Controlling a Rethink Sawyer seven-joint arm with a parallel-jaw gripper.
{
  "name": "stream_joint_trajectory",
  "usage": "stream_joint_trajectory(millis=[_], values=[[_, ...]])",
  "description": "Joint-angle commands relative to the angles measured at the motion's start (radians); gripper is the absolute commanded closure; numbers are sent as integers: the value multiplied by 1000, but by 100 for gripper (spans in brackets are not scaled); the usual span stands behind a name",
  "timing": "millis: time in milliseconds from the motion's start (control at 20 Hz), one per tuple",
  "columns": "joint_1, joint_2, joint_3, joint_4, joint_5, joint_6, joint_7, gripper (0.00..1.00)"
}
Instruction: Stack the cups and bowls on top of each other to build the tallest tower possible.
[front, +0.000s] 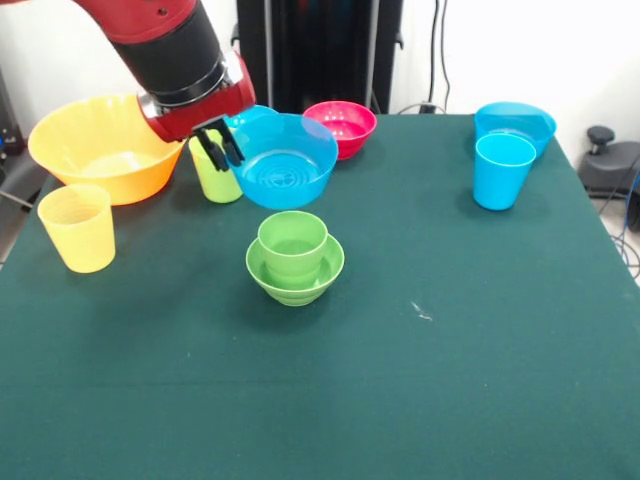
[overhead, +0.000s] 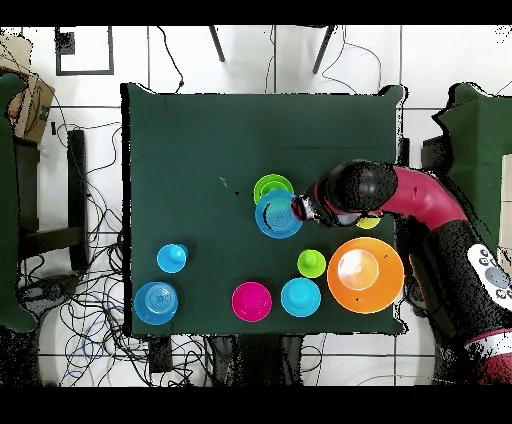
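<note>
gripper (front: 219, 146) clamped on blue bowl (front: 285, 160) rim, lifted at 12 o'clock of green tower (front: 294, 258), overhead hides lift, no readable labels

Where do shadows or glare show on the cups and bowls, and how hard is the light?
Front view: the light is soft and even; the tower casts only a faint shadow on the table; pale glints lie inside the blue bowl at the gripper. Overhead view: a bright patch sits in the orange bowl.
</note>
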Motion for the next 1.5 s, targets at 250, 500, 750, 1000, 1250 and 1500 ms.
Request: stream_joint_trajectory(millis=[250,500,750,1000,1250,1500], values=[[21,65,43,21,-85,-98,-164,100],[8,60,48,62,-82,-147,-122,100],[13,59,42,56,-69,-132,-104,100],[33,51,32,49,-65,-144,-68,100],[39,44,29,75,-74,-178,-45,100],[31,41,26,85,-94,-200,-67,100]])
